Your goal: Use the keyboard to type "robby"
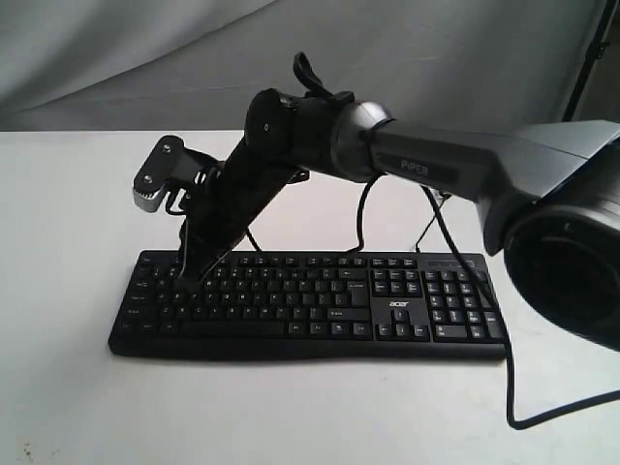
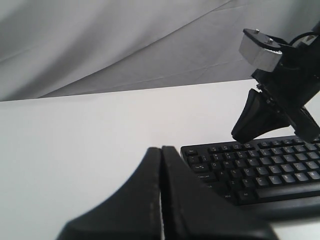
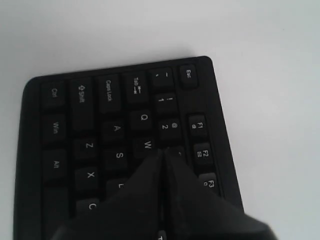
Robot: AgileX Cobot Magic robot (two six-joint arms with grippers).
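Right gripper (image 3: 162,152) has its two black fingers pressed together into a single wedge. Its tip sits over the left part of the keyboard (image 3: 100,125), just beside the W key (image 3: 148,145) and below the 2 key. Whether the tip actually touches a key cannot be told. In the exterior view the right arm (image 1: 455,165) reaches from the right across the middle, and the gripper (image 1: 184,276) slants down to the upper letter rows near the keyboard's left end. A silver-fronted camera (image 1: 155,179) sticks out beside the wrist.

Left gripper (image 2: 161,150) is also closed, finger against finger. It points nearly level, high over the table (image 2: 75,150) in front of the keyboard, apart from it. It holds nothing.

The keyboard (image 1: 320,300) lies flat on the white table (image 1: 77,387). Its long side runs across the exterior view, with the number pad and the acer logo (image 1: 399,304) to the right. A thin black cable (image 1: 509,387) drops past its right end and curls off across the table. Grey cloth (image 1: 145,58) hangs behind.
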